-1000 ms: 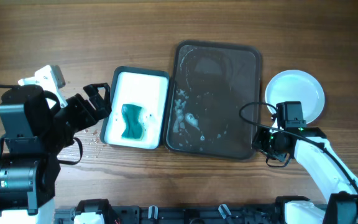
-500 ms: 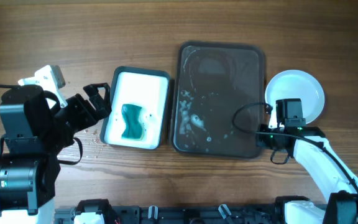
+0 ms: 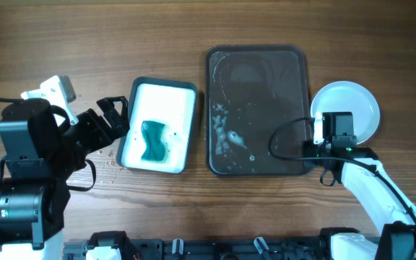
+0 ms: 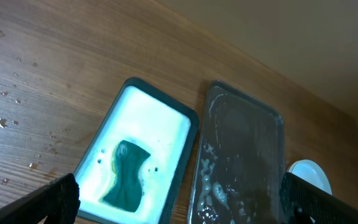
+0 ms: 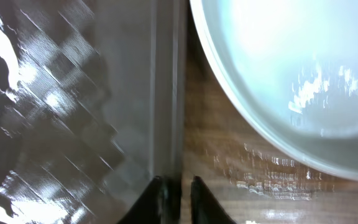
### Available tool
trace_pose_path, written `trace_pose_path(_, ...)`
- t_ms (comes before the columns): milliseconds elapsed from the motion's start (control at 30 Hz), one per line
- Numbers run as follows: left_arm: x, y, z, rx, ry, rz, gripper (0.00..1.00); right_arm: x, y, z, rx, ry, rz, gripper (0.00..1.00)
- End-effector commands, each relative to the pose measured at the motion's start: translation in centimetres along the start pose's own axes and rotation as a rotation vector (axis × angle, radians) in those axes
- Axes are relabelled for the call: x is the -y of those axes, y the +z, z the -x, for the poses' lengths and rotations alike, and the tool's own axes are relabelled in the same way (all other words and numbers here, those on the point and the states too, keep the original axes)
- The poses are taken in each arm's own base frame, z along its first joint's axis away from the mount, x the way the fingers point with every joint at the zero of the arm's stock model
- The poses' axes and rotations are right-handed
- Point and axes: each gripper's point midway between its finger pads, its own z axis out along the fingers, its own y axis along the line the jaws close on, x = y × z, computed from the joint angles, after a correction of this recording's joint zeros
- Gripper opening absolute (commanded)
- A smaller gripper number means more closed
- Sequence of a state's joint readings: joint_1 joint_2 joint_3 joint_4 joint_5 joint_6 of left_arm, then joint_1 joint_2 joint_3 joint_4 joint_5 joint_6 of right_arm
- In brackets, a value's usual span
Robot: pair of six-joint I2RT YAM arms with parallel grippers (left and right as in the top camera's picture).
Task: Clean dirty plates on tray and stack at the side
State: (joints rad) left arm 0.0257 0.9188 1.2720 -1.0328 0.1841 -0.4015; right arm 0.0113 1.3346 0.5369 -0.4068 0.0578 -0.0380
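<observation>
The dark tray (image 3: 266,79) lies wet and soapy at mid table, with no plate on it. White plates (image 3: 352,105) sit stacked on the wood just right of it. My right gripper (image 3: 311,149) is shut on the tray's right rim near the front corner. The right wrist view shows its fingers (image 5: 179,190) pinching the rim of the tray (image 5: 73,93), with the plates (image 5: 291,68) beside. My left gripper (image 3: 114,115) is open and empty at the left. In the left wrist view it (image 4: 182,199) hangs left of the tray (image 4: 247,143), with the plates (image 4: 308,174) far right.
A white-lined tub (image 3: 157,126) with a green sponge (image 3: 154,141) in it stands left of the tray, also shown in the left wrist view (image 4: 135,155). Water drops dot the wood near the left arm.
The tray has slid right and its front end has swung round, so it now lies square. My right gripper moved right with its rim. The left arm has not moved.
</observation>
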Motion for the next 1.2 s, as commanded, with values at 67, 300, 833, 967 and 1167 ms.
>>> trace_pose_path(67,0.0,-0.3,0.4,0.016,0.004,0.004,1.0,0.4,-1.4,0.2,-0.026,0.045,-0.016,0.27)
trace_pose_path(300,0.0,-0.3,0.4,0.016,0.004,0.004,1.0,-7.1,-10.6,5.1,0.094,0.126,0.354,0.69)
trace_pose_path(833,0.0,-0.3,0.4,0.016,0.004,0.004,1.0,-30.2,-9.0,0.7,-0.076,0.117,0.687,1.0)
trace_pose_path(967,0.0,-0.3,0.4,0.016,0.004,0.004,1.0,-31.5,-5.8,-0.5,-0.154,0.195,0.658,0.42)
trace_pose_path(1167,0.0,-0.3,0.4,0.016,0.004,0.004,1.0,-33.1,-5.9,0.2,-0.127,0.18,0.724,0.31)
